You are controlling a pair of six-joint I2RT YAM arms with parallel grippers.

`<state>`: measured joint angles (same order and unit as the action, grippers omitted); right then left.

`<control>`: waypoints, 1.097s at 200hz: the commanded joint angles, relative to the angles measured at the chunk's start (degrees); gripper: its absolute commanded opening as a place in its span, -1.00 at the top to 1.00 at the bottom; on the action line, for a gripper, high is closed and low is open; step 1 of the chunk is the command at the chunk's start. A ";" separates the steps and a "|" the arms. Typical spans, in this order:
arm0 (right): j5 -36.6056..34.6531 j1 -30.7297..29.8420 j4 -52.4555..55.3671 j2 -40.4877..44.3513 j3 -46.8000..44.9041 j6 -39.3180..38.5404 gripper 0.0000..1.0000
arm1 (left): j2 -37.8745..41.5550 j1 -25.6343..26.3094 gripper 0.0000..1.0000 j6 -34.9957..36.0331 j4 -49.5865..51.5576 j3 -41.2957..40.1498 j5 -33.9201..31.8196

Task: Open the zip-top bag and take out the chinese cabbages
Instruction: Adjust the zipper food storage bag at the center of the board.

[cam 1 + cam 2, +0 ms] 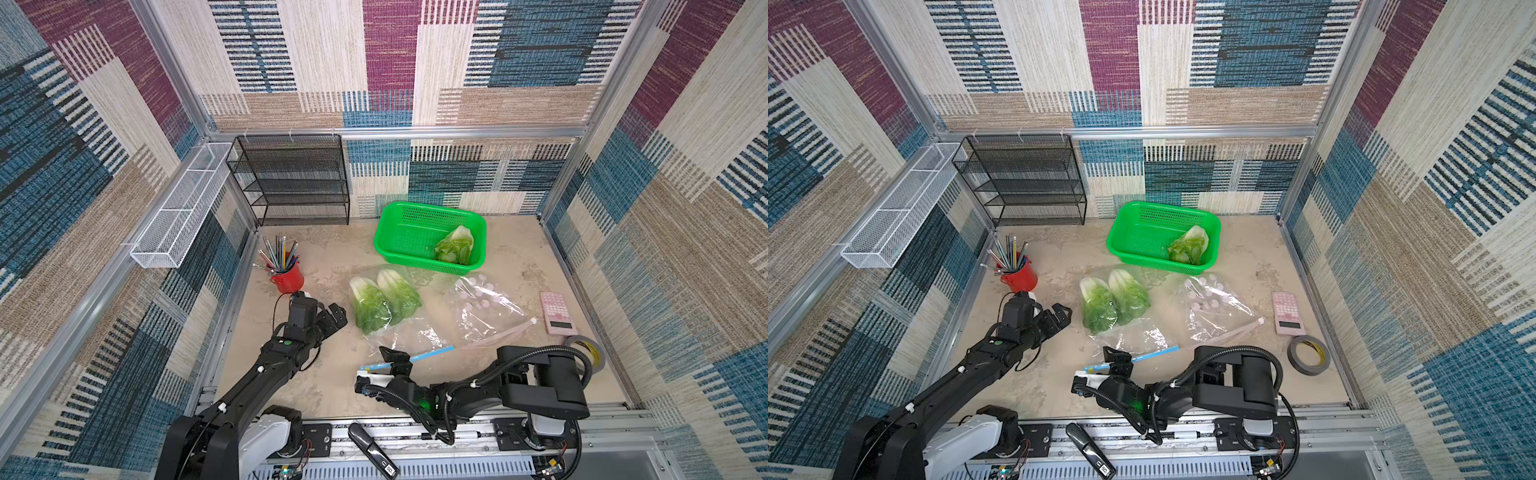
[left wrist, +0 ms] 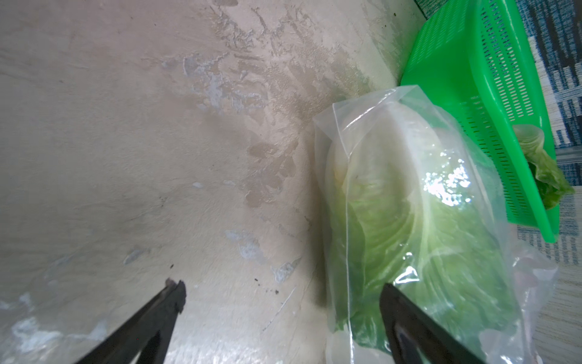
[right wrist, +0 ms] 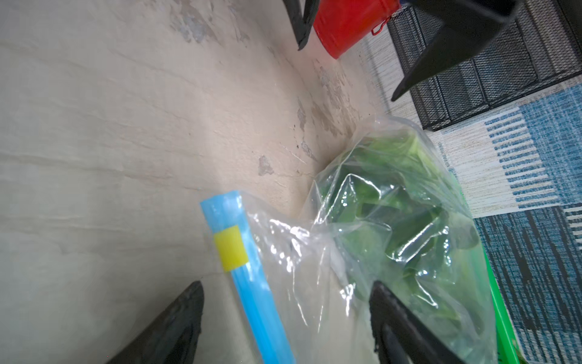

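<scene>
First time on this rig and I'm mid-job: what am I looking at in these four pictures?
Two black robot arms work over a table. Both top views look down on everything; each wrist view looks out past one arm's claw. The left claw is open and empty beside the clear bag holding two cabbages. The right claw is open, straddling that bag's blue zip strip, not gripping. A third cabbage lies in the green basket. A red pencil cup, another bag and a pink calculator lie nearby.
</scene>
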<state>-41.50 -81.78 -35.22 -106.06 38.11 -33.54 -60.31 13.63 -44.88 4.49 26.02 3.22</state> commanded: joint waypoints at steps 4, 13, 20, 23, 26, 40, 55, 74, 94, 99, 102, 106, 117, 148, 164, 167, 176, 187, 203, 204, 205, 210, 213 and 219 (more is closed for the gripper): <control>-3.62 -0.04 -3.89 -1.61 1.56 -2.66 -0.60 | 0.35 -0.03 -0.99 0.66 -0.37 0.17 0.42; -4.32 0.04 -4.06 -1.93 2.08 -2.69 -0.57 | 0.42 -0.04 -0.99 0.85 -0.20 0.26 0.51; -4.75 0.11 -4.21 -2.11 2.29 -2.87 -0.55 | 0.54 -0.01 -0.99 1.04 0.03 0.35 0.46; -4.98 0.15 -4.39 -2.17 2.32 -2.97 -0.54 | 0.48 -0.06 -0.99 1.10 0.11 0.35 0.41; -5.26 0.25 -4.56 -2.28 2.39 -3.10 -0.53 | 0.52 -0.01 -0.98 1.19 0.25 0.47 0.41; -6.37 0.54 -5.45 -2.53 2.41 -3.64 -0.46 | 0.62 -0.01 -0.98 1.37 0.34 0.27 0.38; -6.67 1.04 -5.85 -2.59 2.71 -3.85 -0.38 | 0.53 -0.03 -0.98 1.29 0.26 0.01 0.58; -6.46 1.61 -6.58 -2.66 2.94 -4.48 -0.26 | 0.54 -0.01 -0.98 1.11 0.08 -0.27 0.73; -6.40 2.14 -7.86 -2.76 2.70 -5.68 -0.13 | 0.70 -0.01 -0.99 1.19 0.17 -0.36 0.78; -6.40 2.32 -8.16 -2.66 2.60 -5.96 -0.09 | 0.81 -0.04 -0.98 1.28 0.25 -0.33 0.73; -6.36 2.37 -8.34 -2.59 2.59 -6.00 -0.06 | 0.88 -0.08 -0.99 1.29 0.33 -0.29 0.73; -6.25 2.41 -8.45 -2.43 2.60 -6.09 -0.02 | 0.82 -0.05 -0.98 1.37 0.39 -0.27 0.81; -5.52 2.50 -8.46 -1.69 2.31 -5.81 0.09 | 0.83 -0.12 -0.99 1.51 0.66 -0.22 0.64; -1.62 2.51 -6.06 2.54 1.20 -2.31 0.34 | 1.04 -0.11 -0.98 2.60 1.69 0.34 0.47; 2.73 2.97 -2.97 5.73 0.92 1.59 0.51 | 1.29 -0.08 -0.99 4.04 2.38 0.84 0.71; 3.80 3.21 -2.22 6.30 0.97 2.38 0.55 | 1.31 -0.08 -0.99 4.37 2.41 0.94 0.95; 6.82 4.21 0.36 7.53 1.31 5.18 0.62 | 1.45 -0.09 -0.99 5.76 2.52 1.34 1.44; 9.77 5.80 2.45 8.54 1.70 8.08 0.74 | 1.36 -0.03 -0.96 7.42 3.11 2.09 2.23; 13.25 7.77 3.89 10.08 1.69 10.61 0.90 | 1.35 -0.04 -0.93 9.87 5.06 3.55 3.29; 13.44 7.90 3.96 10.21 1.65 10.78 0.90 | 1.43 -0.02 -0.92 10.06 5.16 3.62 3.33; 13.63 7.97 3.99 10.32 1.68 10.96 0.91 | 1.47 -0.01 -0.92 10.20 5.21 3.70 3.39; 14.67 8.43 4.56 10.86 1.70 11.51 0.95 | 1.57 -0.01 -0.91 10.83 5.56 4.00 3.89; 15.26 8.67 4.81 11.17 1.71 11.86 0.97 | 1.62 -0.07 -0.90 11.25 5.63 4.11 4.06; 16.63 9.14 5.40 11.99 1.71 12.34 0.99 | 1.85 0.04 -0.88 11.94 5.79 4.34 4.52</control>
<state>-32.84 -74.13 -33.06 -96.53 39.44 -27.24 -59.05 13.63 -38.61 7.94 28.99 5.06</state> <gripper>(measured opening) 0.049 0.957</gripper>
